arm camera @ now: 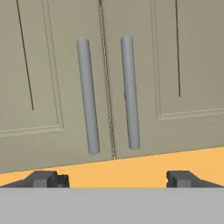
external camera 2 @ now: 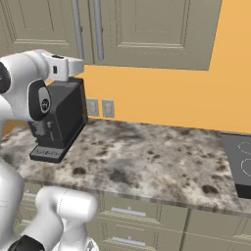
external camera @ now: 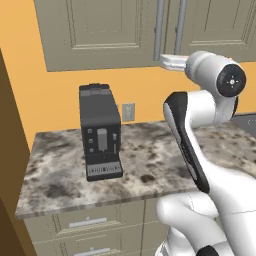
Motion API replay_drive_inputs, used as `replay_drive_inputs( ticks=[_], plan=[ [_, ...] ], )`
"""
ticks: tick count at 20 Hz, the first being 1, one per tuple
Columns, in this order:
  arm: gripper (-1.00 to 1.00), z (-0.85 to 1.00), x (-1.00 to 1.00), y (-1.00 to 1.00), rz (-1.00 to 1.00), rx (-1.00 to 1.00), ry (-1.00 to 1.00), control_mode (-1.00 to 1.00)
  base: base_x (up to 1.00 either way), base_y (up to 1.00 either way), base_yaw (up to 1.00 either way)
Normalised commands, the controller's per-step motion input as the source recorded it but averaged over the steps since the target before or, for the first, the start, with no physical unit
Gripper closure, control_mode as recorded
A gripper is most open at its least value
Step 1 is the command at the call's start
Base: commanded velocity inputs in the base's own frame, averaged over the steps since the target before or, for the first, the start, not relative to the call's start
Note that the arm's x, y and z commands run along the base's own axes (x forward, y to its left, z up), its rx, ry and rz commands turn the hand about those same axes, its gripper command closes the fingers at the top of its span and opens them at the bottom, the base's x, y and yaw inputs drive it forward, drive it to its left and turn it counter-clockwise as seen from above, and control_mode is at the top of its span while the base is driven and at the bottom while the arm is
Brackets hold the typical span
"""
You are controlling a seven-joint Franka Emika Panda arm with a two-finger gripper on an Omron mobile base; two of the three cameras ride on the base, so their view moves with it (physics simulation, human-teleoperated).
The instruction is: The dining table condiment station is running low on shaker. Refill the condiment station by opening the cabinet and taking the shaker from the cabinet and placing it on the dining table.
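The beige-grey wall cabinet with framed panel doors (external camera: 105, 30) hangs above the mottled grey-brown stone table (external camera: 150, 165), its two long vertical grey bar handles (arm camera: 109, 94) side by side at the door seam. A black box-shaped coffee machine (external camera: 100, 132) stands on the table at the left, before the wall. The dark two-finger tool (arm camera: 113, 178) sits just below the doors, facing the handles. Drawers (external camera 2: 147, 220) lie under the table.

Marbled stone counter (external camera: 150, 160), black coffee machine (external camera: 100, 131) standing on it, perhaps a cooktop (external camera 2: 240, 164)
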Motion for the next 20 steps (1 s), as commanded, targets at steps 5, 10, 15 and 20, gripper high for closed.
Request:
replay_drive_inputs(
  ticks=[5,10,15,20],
  plan=[
    [-1.0,0.67,0.34,0.0,0.0,0.06,0.05,-1.0,0.0,0.0,0.0],
    [-1.0,0.02,0.17,0.0,0.0,0.0,0.12,-1.0,0.0,0.0,0.0],
    [-1.0,-0.22,0.6,0.01,0.0,-0.01,0.0,-1.0,0.0,0.0,0.0],
    [-1.0,0.0,0.91,0.12,0.0,0.0,0.02,-1.0,0.0,0.0,0.0]
  ],
)
